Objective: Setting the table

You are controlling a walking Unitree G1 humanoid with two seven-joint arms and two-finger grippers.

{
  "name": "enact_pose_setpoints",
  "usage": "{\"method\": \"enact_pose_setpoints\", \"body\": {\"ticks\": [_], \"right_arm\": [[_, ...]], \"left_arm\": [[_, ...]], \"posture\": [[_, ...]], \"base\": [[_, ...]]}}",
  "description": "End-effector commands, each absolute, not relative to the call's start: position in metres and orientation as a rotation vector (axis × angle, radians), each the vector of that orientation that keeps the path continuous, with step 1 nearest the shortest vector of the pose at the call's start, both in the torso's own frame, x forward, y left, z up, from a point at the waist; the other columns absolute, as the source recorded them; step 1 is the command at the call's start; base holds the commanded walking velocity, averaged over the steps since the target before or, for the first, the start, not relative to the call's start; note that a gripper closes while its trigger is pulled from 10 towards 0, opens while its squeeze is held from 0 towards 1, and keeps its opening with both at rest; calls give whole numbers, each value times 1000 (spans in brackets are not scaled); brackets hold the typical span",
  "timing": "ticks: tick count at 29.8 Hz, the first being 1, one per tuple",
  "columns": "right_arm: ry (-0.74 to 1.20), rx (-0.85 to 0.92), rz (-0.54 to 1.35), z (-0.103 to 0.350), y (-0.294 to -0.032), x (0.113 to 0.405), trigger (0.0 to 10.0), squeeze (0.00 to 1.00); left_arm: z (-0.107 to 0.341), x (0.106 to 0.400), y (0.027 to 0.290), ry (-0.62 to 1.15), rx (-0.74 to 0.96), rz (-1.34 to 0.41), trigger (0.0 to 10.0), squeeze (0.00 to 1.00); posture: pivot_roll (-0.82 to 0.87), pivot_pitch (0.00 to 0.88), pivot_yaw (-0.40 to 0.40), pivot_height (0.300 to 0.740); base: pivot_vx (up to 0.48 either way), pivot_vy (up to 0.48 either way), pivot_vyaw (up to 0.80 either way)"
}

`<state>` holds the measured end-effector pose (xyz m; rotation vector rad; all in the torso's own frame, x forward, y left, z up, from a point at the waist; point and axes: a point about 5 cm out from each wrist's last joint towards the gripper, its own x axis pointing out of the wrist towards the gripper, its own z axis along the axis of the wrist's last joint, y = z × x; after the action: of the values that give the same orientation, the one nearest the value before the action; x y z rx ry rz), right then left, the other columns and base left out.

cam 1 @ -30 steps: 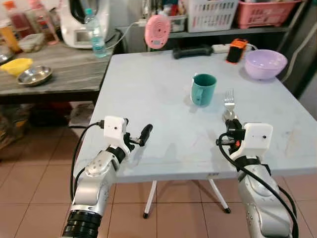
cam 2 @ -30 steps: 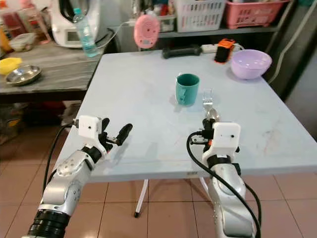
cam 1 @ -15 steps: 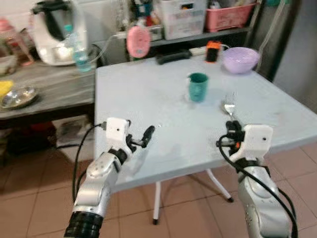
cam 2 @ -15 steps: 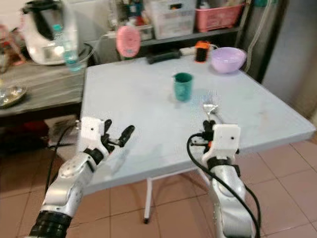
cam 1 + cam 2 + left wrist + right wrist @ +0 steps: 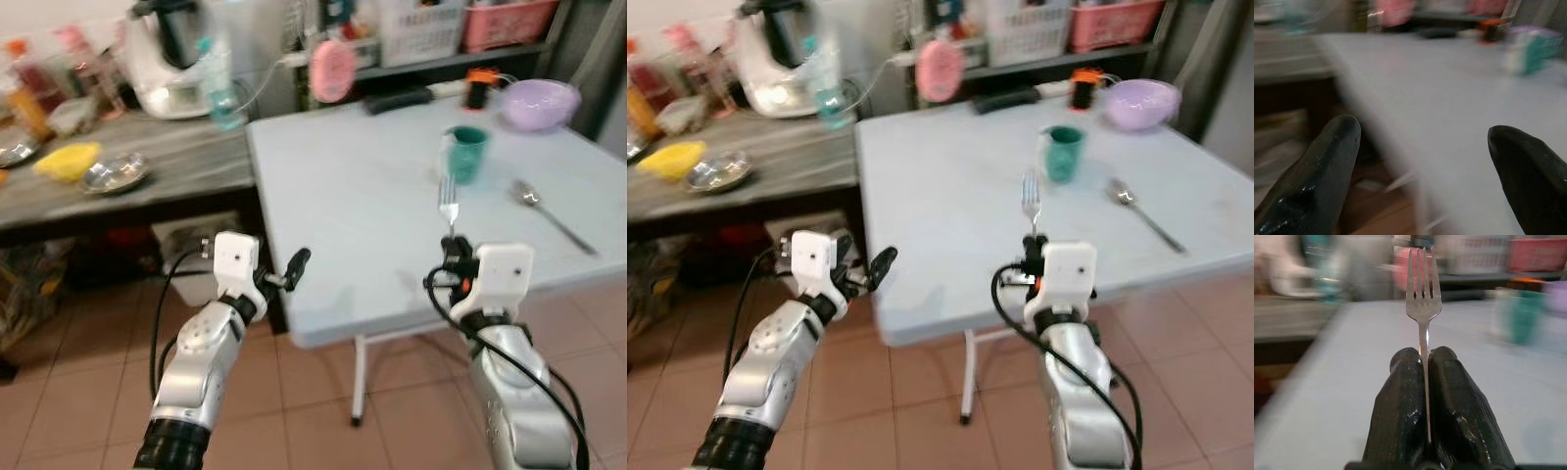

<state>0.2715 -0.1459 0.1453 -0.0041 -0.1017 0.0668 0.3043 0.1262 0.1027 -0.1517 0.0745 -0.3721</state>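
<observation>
Right tool (image 5: 1423, 363) — slim steel fork (image 5: 1423, 293)

Even, soft daylight, no hard shadows or glare. Motion blur smears both head views and the wrist backgrounds; the silver metal fork (image 5: 1422, 298) stays sharp.

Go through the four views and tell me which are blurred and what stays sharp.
Left eye view: mild motion blur, worst on the bottle and shelf. Right eye view: similar smear. Left wrist view: table heavily streaked; the open left end effector fingers stay fairly crisp. Right wrist view: background smeared, but the fork and right end effector gripping it are sharp.
</observation>
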Motion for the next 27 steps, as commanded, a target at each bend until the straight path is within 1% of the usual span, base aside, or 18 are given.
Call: {"method": "enact_pose_setpoints", "body": {"ticks": [1, 8, 13, 27], "right_arm": [[-123, -13, 47, 150, -152, 273, 10000, 0], [-122, -16, 43, 150, -154, 273, 10000, 0], [-120, -16, 43, 149, -155, 273, 10000, 0], [-118, -15, 30, 148, -155, 273, 10000, 0]], "left_arm": [[108, 307, 123, 50, -143, -379, 10000, 0], [108, 306, 122, 47, -137, -382, 10000, 0], [108, 306, 121, 48, -132, -383, 10000, 0], [108, 306, 122, 44, -124, -381, 10000, 0]], "posture": [[-109, 6, 86, 740], [-109, 4, 85, 740], [-108, 4, 84, 740], [-105, 8, 87, 740]], "base": [[0, 480, 700], [0, 480, 687], [0, 480, 456], [0, 480, 0]]}}
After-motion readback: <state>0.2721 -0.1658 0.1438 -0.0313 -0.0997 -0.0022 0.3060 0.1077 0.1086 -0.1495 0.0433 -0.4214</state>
